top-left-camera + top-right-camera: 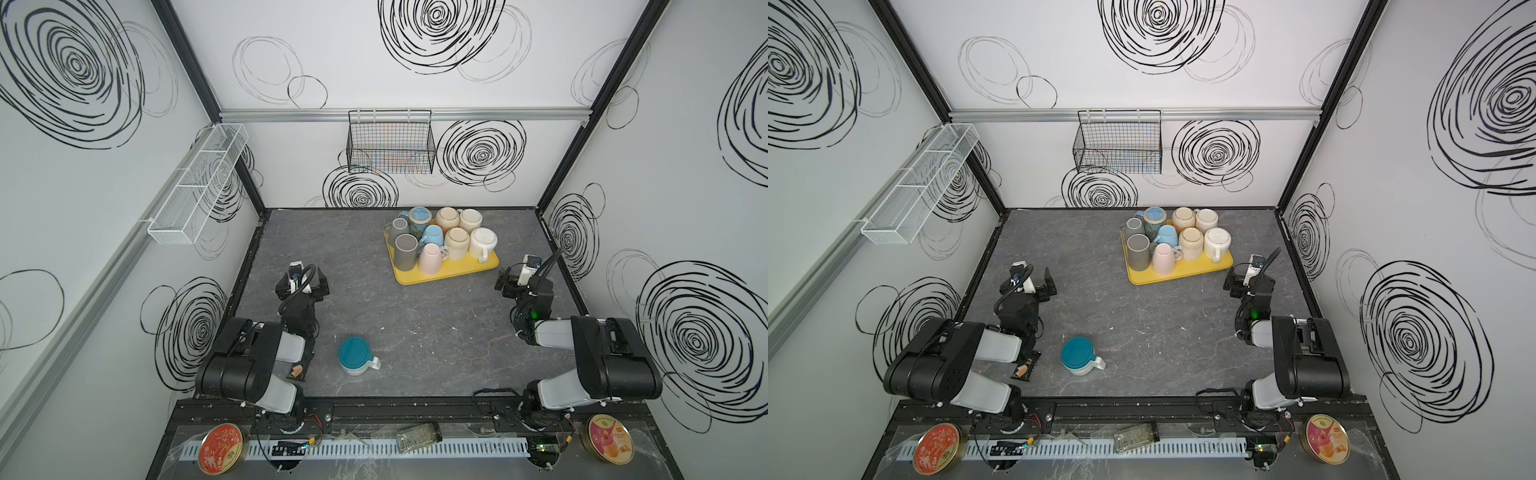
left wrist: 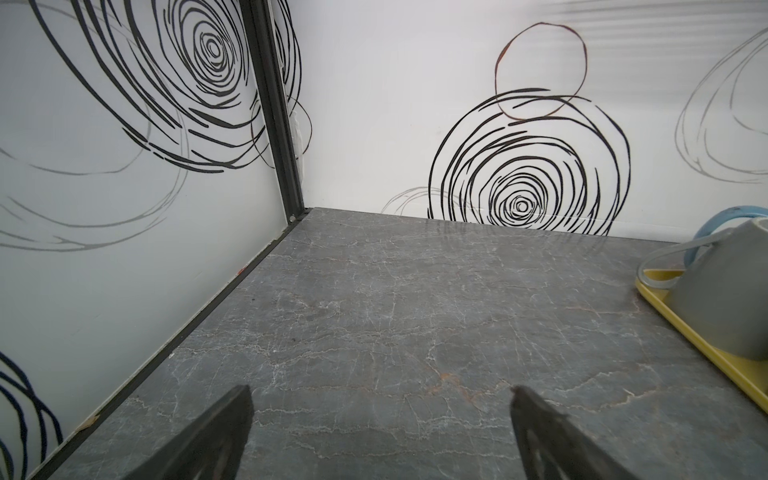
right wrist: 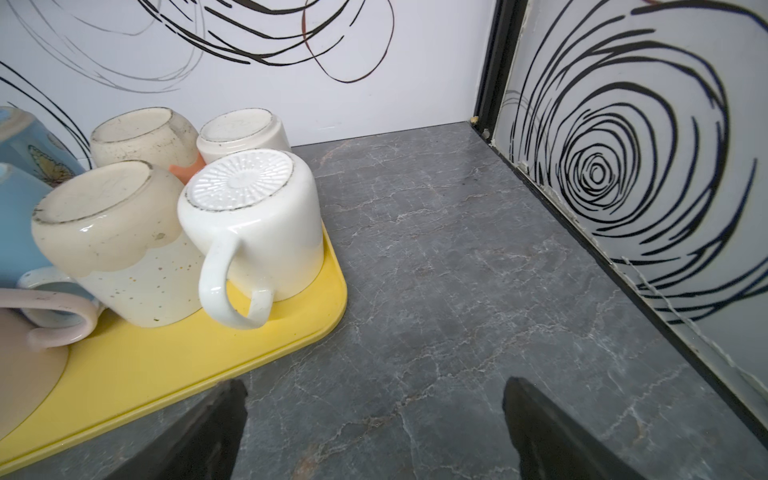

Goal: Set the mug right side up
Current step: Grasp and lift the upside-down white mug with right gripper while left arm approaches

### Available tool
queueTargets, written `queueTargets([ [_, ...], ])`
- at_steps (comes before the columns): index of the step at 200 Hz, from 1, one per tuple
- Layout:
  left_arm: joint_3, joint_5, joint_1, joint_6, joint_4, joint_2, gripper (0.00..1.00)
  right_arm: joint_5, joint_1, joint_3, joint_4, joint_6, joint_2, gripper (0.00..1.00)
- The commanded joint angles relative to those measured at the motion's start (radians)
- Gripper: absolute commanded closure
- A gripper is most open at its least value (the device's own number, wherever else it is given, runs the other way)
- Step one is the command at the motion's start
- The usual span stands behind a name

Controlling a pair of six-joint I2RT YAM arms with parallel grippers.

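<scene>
Teal base: faces up on the mug (image 1: pixel 354 356), so it seems to stand mouth down on the table (image 1: pixel 415 332); the body is pale and the handle sticks out toward the right arm's side.
Mug's place: alone, well apart from the tray (image 1: pixel 449 272), nearer the robot than the tray is and off toward the left arm's side of it, close to that arm's lower links.
Tray: yellow, packed with other mugs (image 1: pixel 436 237), most of them base up too.
Progress: I judge that nothing has begun; the mug is untouched.
Risk, slip: the glaze looks smooth, so a pinch on the round wall could let go partway through the flip and drop the mug on the stone-like top.
Risk, wrong target: an arm could go for one of the inverted mugs on the tray instead of the lone one.
Risk, collision: a careless swing from beside the tray could knock its crowded mugs.
Left gripper (image 2: pixel 380 399): jaws spread wide, holding and touching nothing, over bare table on the tray's left-arm side.
Right gripper (image 3: pixel 376 386): jaws equally wide and empty, just beside the tray's near corner, far from the lone mug.
</scene>
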Motion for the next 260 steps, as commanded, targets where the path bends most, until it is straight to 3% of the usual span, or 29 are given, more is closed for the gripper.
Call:
queueTargets([
  [1,0.000,0.000,-0.005,0.004,0.032,-0.019,0.01,-0.063,-0.002,0.043,-0.146,-0.018,-0.084,0.00],
  [26,0.009,-0.009,-0.011,0.007,0.001,-0.041,0.01,-0.054,-0.003,0.168,-0.426,0.032,-0.163,0.00],
  [81,0.142,-0.094,-0.106,0.080,-0.374,-0.241,0.01,-0.005,0.042,0.382,-0.788,0.179,-0.197,0.02],
  [103,0.213,-0.027,-0.136,0.001,-0.508,-0.295,0.01,-0.008,0.072,0.478,-0.873,0.215,-0.128,0.06],
  [136,0.356,-0.026,-0.265,-0.110,-0.689,-0.267,0.02,-0.005,0.100,0.713,-1.118,0.356,0.057,0.11],
  [167,0.515,0.029,-0.412,-0.142,-0.844,-0.157,0.04,-0.013,0.121,0.800,-1.141,0.316,0.205,0.13],
  [209,0.671,0.083,-0.548,-0.149,-0.922,-0.026,0.07,-0.019,0.127,0.936,-1.206,0.280,0.371,0.31],
  [260,0.704,0.133,-0.569,-0.160,-0.890,0.024,0.08,-0.001,0.132,1.008,-1.227,0.235,0.459,0.56],
])
